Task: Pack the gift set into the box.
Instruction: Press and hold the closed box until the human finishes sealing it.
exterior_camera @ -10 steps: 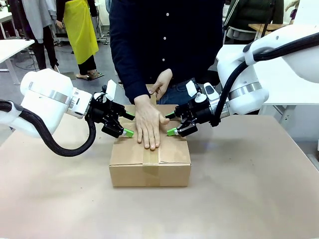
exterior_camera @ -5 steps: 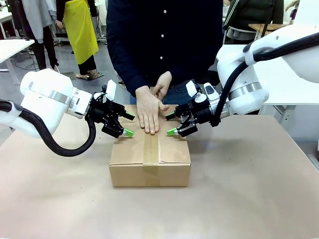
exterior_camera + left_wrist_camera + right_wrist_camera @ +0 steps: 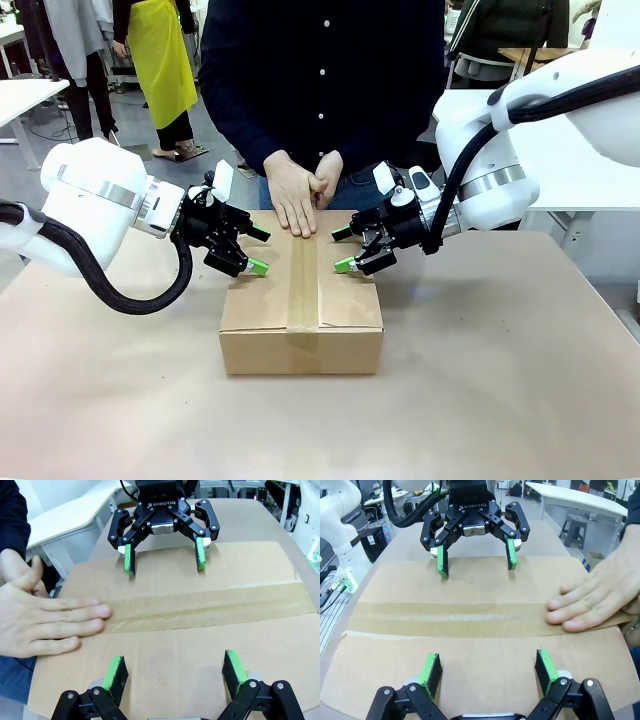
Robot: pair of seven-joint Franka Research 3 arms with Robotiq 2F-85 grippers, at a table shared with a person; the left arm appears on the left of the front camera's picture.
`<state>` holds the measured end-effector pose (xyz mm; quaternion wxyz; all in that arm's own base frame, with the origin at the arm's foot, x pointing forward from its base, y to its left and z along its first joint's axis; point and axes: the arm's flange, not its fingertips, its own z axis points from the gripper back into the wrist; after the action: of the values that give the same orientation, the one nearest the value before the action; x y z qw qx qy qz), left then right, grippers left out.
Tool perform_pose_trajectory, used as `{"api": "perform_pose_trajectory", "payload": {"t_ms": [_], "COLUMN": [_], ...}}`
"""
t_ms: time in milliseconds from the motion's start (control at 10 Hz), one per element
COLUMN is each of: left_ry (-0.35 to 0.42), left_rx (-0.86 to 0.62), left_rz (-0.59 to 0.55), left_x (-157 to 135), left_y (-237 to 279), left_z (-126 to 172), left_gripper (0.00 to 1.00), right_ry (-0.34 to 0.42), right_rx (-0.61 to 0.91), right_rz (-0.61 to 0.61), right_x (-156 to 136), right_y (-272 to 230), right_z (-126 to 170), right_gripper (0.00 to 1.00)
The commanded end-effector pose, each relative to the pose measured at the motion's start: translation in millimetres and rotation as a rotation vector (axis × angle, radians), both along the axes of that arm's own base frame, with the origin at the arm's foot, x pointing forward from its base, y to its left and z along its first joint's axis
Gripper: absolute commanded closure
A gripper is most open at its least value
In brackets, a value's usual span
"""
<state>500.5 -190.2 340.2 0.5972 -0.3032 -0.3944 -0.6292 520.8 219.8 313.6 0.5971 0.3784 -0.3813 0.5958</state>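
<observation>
Box (image 3: 301,310): shut, taped; judged stiff and light, best pressed flat on its flaps.
Left gripper (image 3: 254,251): wide, empty, over box's left flap.
Right gripper (image 3: 343,249): wide, empty, over right flap.
Hand (image 3: 293,194): flat on tape (image 3: 301,285) at box's far edge.

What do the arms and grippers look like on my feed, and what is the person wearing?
Both arms are white with silver wrist bands and black corrugated cables. The left gripper and right gripper are black with green pads; ROBOTIQ is printed on each body. The person's sleeve belongs to a dark navy buttoned shirt.

Front camera faces the person; wrist cameras oppose closely over box (image 3: 300,300).
</observation>
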Motion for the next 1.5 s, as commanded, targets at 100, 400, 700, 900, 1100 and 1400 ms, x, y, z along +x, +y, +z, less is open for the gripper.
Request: {"api": "perform_pose_trajectory", "payload": {"t_ms": [100, 400, 700, 900, 1100, 1400], "left_ry": [-0.011, -0.011, -0.011, -0.011, -0.011, 0.028], "left_rx": [-0.008, -0.008, -0.008, -0.008, -0.008, -0.05], "left_rz": [0.0, 0.0, 0.0, 0.0, 0.0, -0.097], "left_x": [-0.2, -0.2, -0.2, -0.2, -0.2, -6.5], "left_y": [-0.2, -0.2, -0.2, -0.2, -0.2, 4.5], "left_z": [0.7, 0.7, 0.7, 0.7, 0.7, 10.9], "left_gripper": [0.0, 0.0, 0.0, 0.0, 0.0, 0.0], "right_ry": [-0.013, -0.013, -0.013, -0.013, -0.013, 0.002], "right_rx": [-0.012, -0.012, -0.012, -0.012, -0.012, 0.01], "right_rz": [-0.001, -0.001, -0.001, -0.001, -0.001, 0.013], "right_x": [-0.3, -0.3, -0.3, -0.3, -0.3, -1.7], "right_y": [1.3, 1.3, 1.3, 1.3, 1.3, -3.7], "right_z": [-0.7, -0.7, -0.7, -0.7, -0.7, 6.9], "right_gripper": [0.0, 0.0, 0.0, 0.0, 0.0, 0.0]}}
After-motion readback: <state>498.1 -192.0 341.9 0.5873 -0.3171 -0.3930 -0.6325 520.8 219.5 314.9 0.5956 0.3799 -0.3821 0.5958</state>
